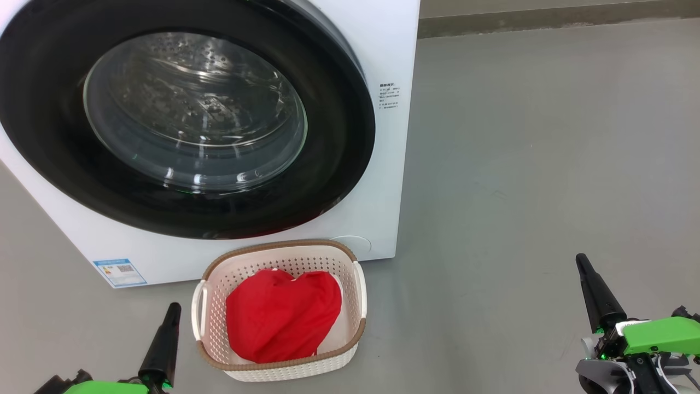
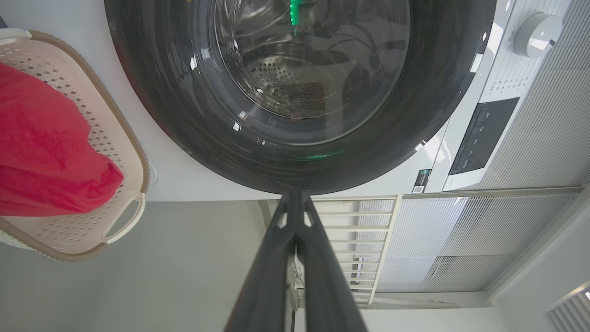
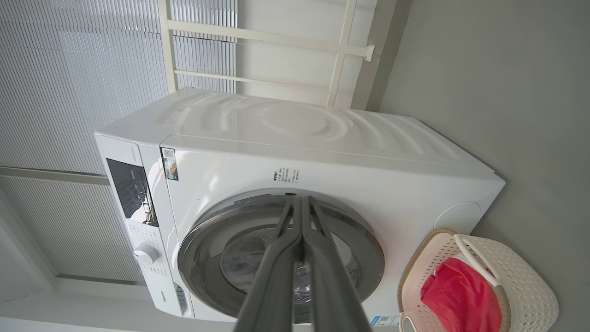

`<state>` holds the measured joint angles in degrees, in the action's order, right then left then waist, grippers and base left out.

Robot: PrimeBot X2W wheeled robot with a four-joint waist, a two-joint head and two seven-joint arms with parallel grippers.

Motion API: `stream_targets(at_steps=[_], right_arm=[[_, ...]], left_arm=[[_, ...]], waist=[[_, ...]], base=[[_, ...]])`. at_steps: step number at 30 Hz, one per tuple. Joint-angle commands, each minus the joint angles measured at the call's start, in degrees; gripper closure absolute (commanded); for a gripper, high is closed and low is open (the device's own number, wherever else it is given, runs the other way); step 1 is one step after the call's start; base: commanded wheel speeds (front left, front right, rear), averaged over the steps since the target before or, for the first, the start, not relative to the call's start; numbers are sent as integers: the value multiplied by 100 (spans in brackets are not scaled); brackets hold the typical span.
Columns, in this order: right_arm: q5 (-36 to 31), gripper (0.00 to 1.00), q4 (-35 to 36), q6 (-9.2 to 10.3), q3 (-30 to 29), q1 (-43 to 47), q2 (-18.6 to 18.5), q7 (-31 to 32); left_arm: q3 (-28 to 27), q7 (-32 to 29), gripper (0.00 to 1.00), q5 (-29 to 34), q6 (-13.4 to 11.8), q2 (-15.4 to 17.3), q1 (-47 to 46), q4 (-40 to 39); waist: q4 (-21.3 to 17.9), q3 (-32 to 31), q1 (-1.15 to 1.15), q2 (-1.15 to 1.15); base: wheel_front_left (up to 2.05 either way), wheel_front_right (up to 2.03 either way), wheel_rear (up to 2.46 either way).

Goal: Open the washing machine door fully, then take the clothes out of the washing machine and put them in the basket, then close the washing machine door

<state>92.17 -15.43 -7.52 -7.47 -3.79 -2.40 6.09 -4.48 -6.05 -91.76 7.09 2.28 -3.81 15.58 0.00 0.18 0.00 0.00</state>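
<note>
Progress looks basically complete, judging by how things sit. Washing machine door (image 1: 194, 109) lies flush against the front of the washing machine (image 1: 391, 49), so it reads as closed. The clothes (image 1: 281, 317) are a red heap inside the basket (image 1: 284, 244), which stands on the floor (image 1: 519, 191) right in front of the machine, below the door. Left end effector (image 1: 174, 309) and right end effector (image 1: 581, 261) both have their fingers pressed together on nothing, hanging well clear of the machine's front. Left wrist view peers through the glass into the drum (image 2: 286, 87), and no red shows in there. Right wrist view gives the whole cabinet, control panel (image 3: 131, 191) and knob (image 3: 146, 253) included.
</note>
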Motion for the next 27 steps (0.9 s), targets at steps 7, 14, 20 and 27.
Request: stream_targets(at_steps=[7, 14, 20, 27], right_arm=[[-2, 100, 141, 3, 93, -239, -48, 41], [-1, 100, 141, 3, 93, -239, -48, 41], [-1, 100, 141, 3, 93, -239, -48, 40], [-1, 100, 141, 3, 94, -239, -48, 40]], left_arm=[[-206, -45, 100, -39, 40, 60, -238, -154], [-206, -45, 100, -39, 40, 60, -238, -154], [-205, -45, 100, -39, 40, 60, -238, -155], [-205, -45, 100, -40, 40, 60, -238, -155]], waist=[[0, 0, 0, 0], [0, 0, 0, 0], [0, 0, 0, 0], [0, 0, 0, 0]], base=[[0, 0, 0], [0, 0, 0], [0, 0, 0], [0, 0, 0]])
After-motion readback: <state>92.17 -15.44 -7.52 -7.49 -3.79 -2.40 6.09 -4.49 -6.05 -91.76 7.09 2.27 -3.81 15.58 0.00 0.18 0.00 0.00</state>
